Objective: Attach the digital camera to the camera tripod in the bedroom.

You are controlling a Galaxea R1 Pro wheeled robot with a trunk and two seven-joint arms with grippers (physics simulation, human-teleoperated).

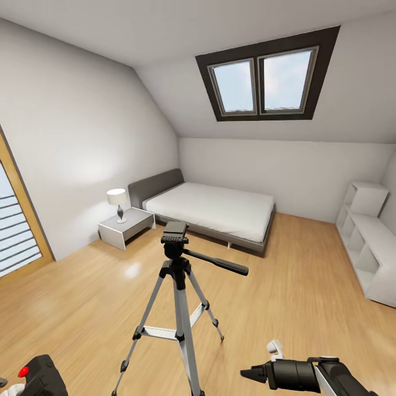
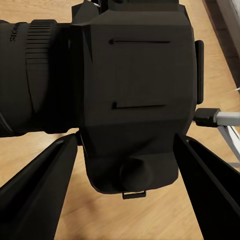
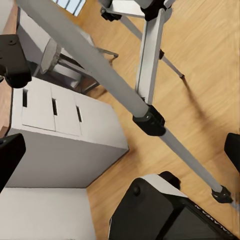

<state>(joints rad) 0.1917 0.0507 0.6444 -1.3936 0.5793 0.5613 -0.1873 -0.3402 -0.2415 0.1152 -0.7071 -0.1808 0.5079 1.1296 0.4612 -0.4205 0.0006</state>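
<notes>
The camera tripod (image 1: 177, 308) stands on the wood floor in the middle of the bedroom, just ahead of me, its black head (image 1: 174, 235) bare and its pan handle (image 1: 220, 264) pointing right. The digital camera (image 2: 135, 90) sits between the fingers (image 2: 40, 195) of my left gripper (image 2: 125, 192), which is shut on it. Its body and red button (image 1: 23, 372) show at the head view's lower left corner. My right gripper (image 1: 257, 375) hangs low, right of the tripod, open and empty, with a tripod leg (image 3: 145, 60) close before it.
A grey bed (image 1: 214, 209) stands against the far wall under the skylight (image 1: 267, 77). A white nightstand (image 1: 125, 225) carries a lamp (image 1: 117, 201). White shelving (image 1: 368, 242) lines the right wall. A white drawer unit (image 3: 55, 130) is near the tripod's feet.
</notes>
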